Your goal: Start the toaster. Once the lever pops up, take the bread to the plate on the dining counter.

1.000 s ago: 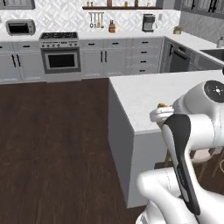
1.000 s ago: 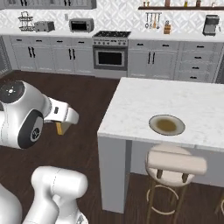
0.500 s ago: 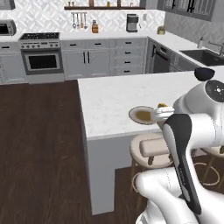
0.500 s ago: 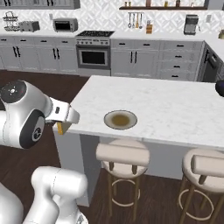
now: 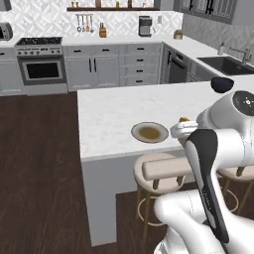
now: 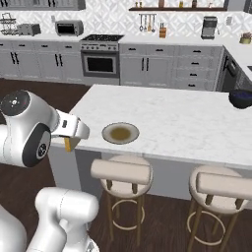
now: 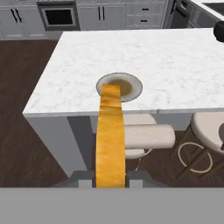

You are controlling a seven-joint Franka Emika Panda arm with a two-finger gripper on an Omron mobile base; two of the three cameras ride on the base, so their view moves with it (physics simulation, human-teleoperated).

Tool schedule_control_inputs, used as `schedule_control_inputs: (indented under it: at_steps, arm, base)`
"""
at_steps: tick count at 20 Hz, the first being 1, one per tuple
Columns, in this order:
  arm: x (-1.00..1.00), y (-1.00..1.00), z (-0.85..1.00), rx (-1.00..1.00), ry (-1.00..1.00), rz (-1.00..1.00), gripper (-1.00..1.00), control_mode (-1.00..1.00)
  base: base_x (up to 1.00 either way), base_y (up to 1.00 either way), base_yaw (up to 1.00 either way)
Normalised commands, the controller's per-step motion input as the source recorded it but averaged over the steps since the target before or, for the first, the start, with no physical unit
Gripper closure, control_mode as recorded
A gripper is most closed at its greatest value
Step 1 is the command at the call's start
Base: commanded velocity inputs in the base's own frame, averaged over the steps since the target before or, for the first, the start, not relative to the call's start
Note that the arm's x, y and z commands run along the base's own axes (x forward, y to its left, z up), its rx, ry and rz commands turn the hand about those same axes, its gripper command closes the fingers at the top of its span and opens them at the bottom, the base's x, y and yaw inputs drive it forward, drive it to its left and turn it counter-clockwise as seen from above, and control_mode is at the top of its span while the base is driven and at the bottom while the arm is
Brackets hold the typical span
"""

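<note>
Bread, a golden-yellow slice of toast, sits edge-on in our pincer, whose two dark fingertips are clenched against its flat faces. From the right base camera we see the slice hanging just under the white hand, out over the dark wood floor and not yet above the worktop.

Straight ahead of the pincer and lower down lies the round beige-grey plate with its darker rim, bare of food, resting near the nearer edge of the white marble-topped dining counter. The far end of the slice overlaps the plate in the hand camera, yet the base cameras show the two well apart.

Beneath that edge of the worktop, below and ahead of the pincer, stand round beige-cushioned stools. Farther ahead and to the right, a dark blue bowl rests on the marble.

Well beyond the island, against the back wall, a stainless oven range is set among grey panelled cabinets; the boxy grey toaster stands on that wall counter to the far left.
</note>
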Motion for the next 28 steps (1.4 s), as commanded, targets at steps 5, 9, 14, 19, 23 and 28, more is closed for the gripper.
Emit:
schedule_control_inputs:
  at_steps: [5,9,14,19,23,28]
  arm:
    - [0.0,0.0,0.0,0.0,0.0,0.0,1.0,1.0]
    - [0.0,0.0,0.0,0.0,0.0,0.0,1.0,1.0]
    - [0.0,0.0,0.0,0.0,0.0,0.0,1.0,1.0]
    - [0.0,0.0,0.0,0.0,0.0,0.0,1.0,1.0]
    - [0.62,-0.23,-0.29,0.13,0.0,0.02,1.0,-1.0]
    - [0.98,-0.07,-0.41,0.21,0.01,0.1,1.0,-1.0]
  base:
    - [0.36,-0.2,0.0]
    - [0.56,-0.16,0.0]
    - [0.28,-0.2,0.0]
    - [0.33,-0.2,0.0]
    - [0.0,0.0,0.0]
    - [0.0,0.0,0.0]
